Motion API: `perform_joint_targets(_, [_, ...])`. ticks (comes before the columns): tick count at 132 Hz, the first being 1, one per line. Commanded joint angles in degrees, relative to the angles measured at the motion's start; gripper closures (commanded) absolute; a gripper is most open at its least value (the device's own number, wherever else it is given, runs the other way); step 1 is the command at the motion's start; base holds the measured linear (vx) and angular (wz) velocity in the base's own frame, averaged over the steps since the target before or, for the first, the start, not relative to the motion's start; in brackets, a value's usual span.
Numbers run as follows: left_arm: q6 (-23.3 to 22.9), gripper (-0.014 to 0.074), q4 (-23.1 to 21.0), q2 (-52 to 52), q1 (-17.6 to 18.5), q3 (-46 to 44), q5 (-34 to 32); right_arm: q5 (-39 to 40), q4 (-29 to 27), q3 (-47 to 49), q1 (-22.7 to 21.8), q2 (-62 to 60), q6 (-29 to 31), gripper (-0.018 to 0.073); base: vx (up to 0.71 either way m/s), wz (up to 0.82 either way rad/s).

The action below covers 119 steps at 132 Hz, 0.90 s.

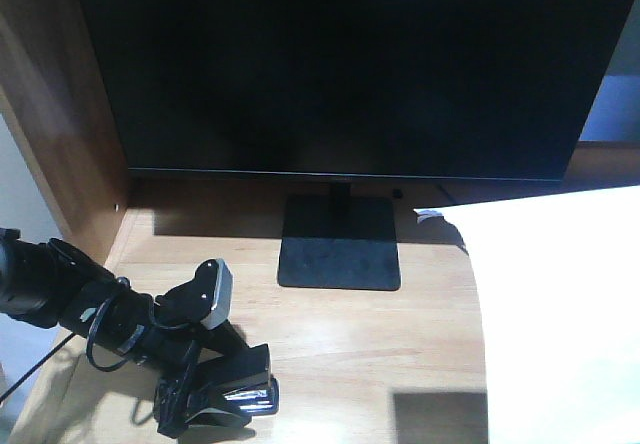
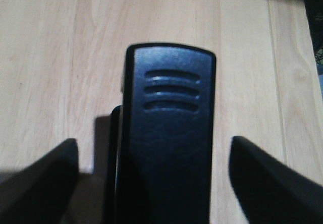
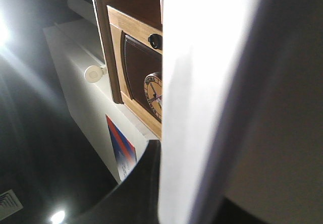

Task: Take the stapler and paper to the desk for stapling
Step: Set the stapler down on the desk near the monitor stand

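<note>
stapler (image 2: 169,133): on desk (image 2: 50,57), front-left of monitor (image 1: 340,64).
left gripper (image 2: 154,143): we see it wide, straddling stapler.
right gripper (image 3: 189,196): pinches paper (image 1: 560,304), right of monitor.

Dark monitor (image 1: 340,64) on its flat square base (image 1: 339,250); screen blank.
</note>
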<state>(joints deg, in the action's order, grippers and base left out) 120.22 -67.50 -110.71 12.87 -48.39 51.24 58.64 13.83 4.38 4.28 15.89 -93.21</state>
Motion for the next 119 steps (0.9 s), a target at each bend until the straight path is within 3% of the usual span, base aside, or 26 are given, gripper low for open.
perform_joint_targets(1, [-0.83,-0.0082,-2.12,3.13,0.16,-0.92,3.18,2.62,-0.16,1.51,-0.44,0.48,0.37,0.0566,0.0,0.0])
perform_joint_targets(35, [-0.89,-0.0041,-2.06,7.38,0.16,-0.92,3.5,2.62,-0.16,1.51,-0.44,0.48,0.37,0.0566,0.0,0.0])
perform_joint_targets(52, [-5.08,0.0018,-1.94,10.53,0.16,-0.92,3.77,2.62,-0.16,1.51,-0.44,0.48,0.37,0.0565,0.0,0.0])
perform_joint_targets(79, [-12.86,0.0161,-1.94,16.41,0.16,-0.92,3.62,2.62,-0.16,1.51,-0.44,0.48,0.37,0.0565,0.0,0.0])
perform_joint_targets(119, [-14.26,0.0384,-1.95,22.87,0.16,-0.92,3.89,2.62,-0.16,1.51,-0.44,0.48,0.37,0.0565,0.0,0.0])
